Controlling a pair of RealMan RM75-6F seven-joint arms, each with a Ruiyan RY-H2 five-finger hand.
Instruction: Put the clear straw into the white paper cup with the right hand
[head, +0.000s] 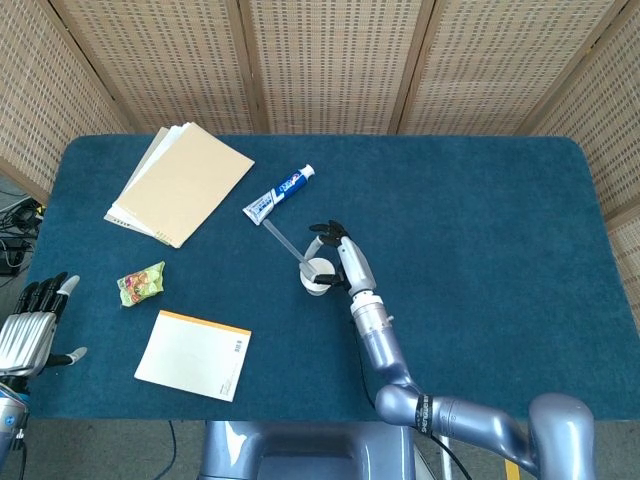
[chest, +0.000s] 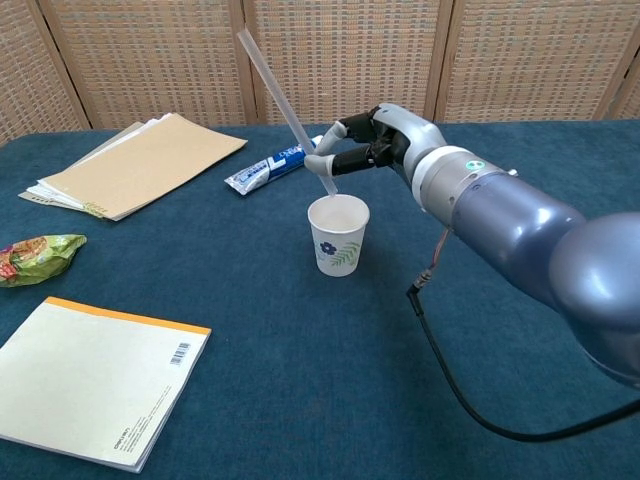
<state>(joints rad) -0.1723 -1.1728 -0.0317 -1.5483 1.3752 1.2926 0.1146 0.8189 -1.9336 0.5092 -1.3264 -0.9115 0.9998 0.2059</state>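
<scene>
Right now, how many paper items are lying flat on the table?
2: a stack of sheets under a tan folder at the far left, and an orange-edged notepad at the near left. None seem hidden.

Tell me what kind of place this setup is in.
Probably an indoor lab or test room for robot trials, not a home: a table covered in blue felt, woven screens closing it in behind, and loose cables on the floor at the left.
</scene>
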